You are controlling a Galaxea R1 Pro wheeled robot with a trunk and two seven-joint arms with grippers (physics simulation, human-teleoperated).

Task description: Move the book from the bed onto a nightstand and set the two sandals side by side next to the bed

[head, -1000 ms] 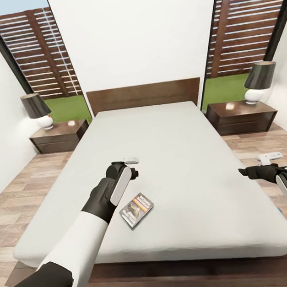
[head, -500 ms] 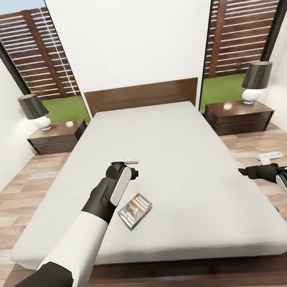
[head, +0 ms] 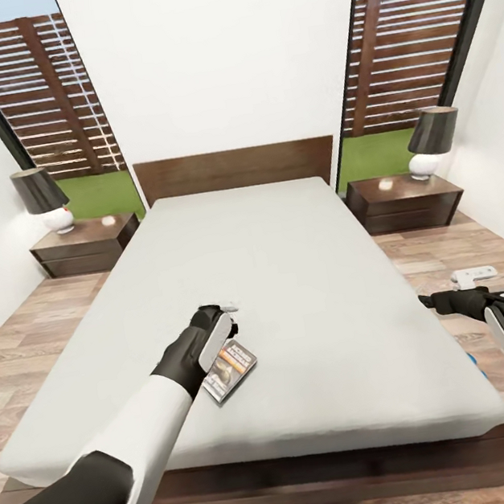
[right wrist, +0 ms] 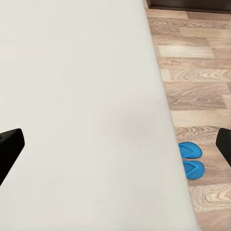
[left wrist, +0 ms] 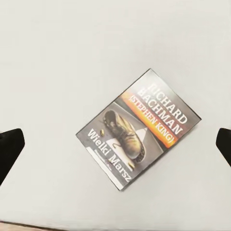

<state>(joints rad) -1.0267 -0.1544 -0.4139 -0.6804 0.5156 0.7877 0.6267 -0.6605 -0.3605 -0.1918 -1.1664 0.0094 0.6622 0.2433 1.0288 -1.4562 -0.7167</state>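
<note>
Left claw dropped lower, now right over book, fingers spread wide with book centred between them in wrist view, not yet touching. Book flat on bed, near foot edge. Grab looked next. Right claw unmoved, spread, empty, past bed edge; sandals side by side on floor beneath. Nightstand far beyond left claw.

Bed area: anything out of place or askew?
Only the book: it lies flat on the bed near the foot, turned at an angle to the mattress edges, under the open left gripper. The sandals sit side by side on the floor beside the bed.
</note>
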